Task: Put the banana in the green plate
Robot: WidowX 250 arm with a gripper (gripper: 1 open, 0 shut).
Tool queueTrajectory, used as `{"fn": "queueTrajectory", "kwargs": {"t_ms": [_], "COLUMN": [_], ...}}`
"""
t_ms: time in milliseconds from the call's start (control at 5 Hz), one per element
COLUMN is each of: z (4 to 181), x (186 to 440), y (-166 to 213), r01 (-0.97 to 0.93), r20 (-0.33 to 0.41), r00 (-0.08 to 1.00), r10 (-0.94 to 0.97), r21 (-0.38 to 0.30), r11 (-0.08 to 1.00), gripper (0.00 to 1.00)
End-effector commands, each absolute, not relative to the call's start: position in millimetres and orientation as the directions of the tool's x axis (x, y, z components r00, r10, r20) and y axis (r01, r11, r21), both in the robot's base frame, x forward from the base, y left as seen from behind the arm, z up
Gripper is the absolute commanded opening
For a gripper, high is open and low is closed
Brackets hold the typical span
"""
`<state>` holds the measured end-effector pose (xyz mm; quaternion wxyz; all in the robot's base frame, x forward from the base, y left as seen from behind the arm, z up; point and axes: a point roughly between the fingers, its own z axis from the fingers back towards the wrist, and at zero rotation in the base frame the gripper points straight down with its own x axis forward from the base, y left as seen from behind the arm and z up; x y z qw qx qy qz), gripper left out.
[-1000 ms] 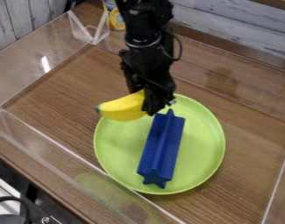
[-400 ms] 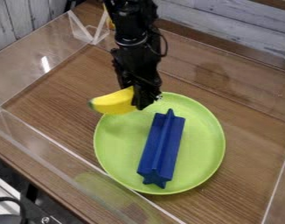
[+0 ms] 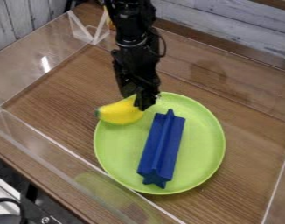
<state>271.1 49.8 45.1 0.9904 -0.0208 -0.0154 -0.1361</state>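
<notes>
One banana, one blue block, same green plate

So the banana (image 3: 118,111) is at the plate's upper-left edge, one end poking out past the rim and the other lying over the inside of the plate (image 3: 115,144). It's the yellow curvy one, and it sits pretty much crosswise, tilted up a bit toward the plate's middle.

The gripper (image 3: 138,101) is right at the plate's upper edge, fingers pointing down, just by the banana's inner end. Looks still closed on the banana to me, though the black parts blend together so I can't tell exactly where the fingers touch it.

The long blue block (image 3: 163,149) takes up the middle of the plate, running from near the top down toward the bottom rim, to the right of the banana and apart from it. Plate's flat on the brown wood worktop (image 3: 244,162). Arm (image 3: 135,31) comes in from above the plate, and there's a clear plastic-looking wall (image 3: 63,162) along the plate's lower-left side.
</notes>
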Motion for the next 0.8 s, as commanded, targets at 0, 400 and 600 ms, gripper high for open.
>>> {"fn": "queueTrajectory", "kwargs": {"t_ms": [0, 400, 600], "z": [53.6, 41.3, 36.7], "x": [280, 278, 277], "y": [56, 58, 60], "r01": [0.268, 0.271, 0.271], "r20": [0.072, 0.061, 0.055], "r00": [0.961, 0.961, 0.961], "r10": [-0.266, -0.269, -0.270], "r21": [-0.008, -0.015, -0.017], "r11": [0.963, 0.963, 0.962], "gripper": [1.00, 1.00, 1.00]}}
